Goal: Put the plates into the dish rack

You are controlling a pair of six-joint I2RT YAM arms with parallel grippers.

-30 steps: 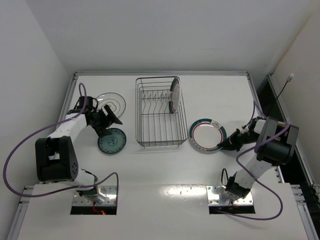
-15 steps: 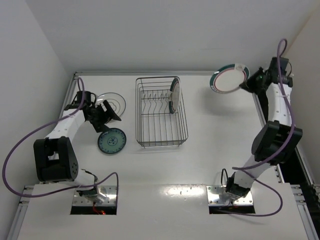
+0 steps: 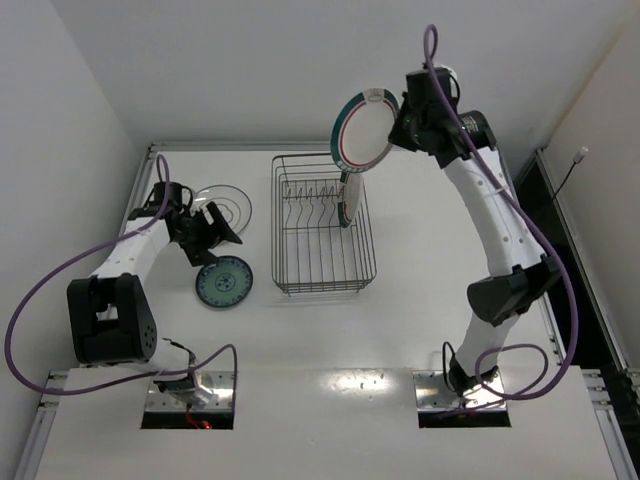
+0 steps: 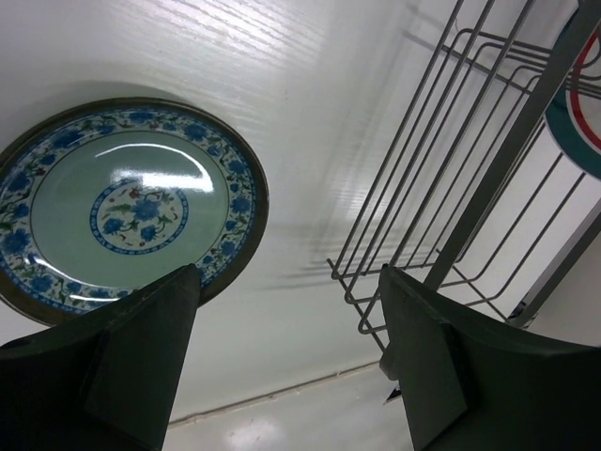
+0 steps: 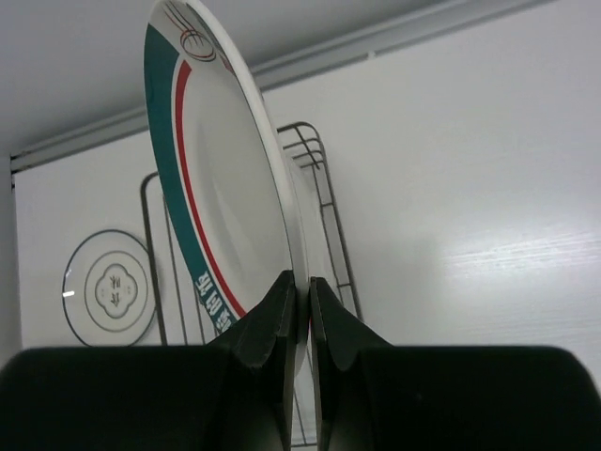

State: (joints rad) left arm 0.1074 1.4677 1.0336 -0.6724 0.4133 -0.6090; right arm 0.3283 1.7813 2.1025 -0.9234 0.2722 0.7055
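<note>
Right hand (image 5: pixel 300 296) clamped shut on rim of banded plate (image 3: pixel 362 130), held on edge up in air above dish rack (image 3: pixel 323 291) far end. Inside rack, far right corner: other banded plate (image 3: pixel 347 197), upright. Left hand (image 4: pixel 289 282) wide open, nothing in it, left of rack near teal plate (image 3: pixel 223 282). Grey plate (image 3: pixel 225 207) left of rack too.

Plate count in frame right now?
4. One white banded plate is up in the right pincer. A second banded plate stands in the dish rack, far right. The grey plate and teal plate lie flat on the table, left of it. None seem hidden.
</note>
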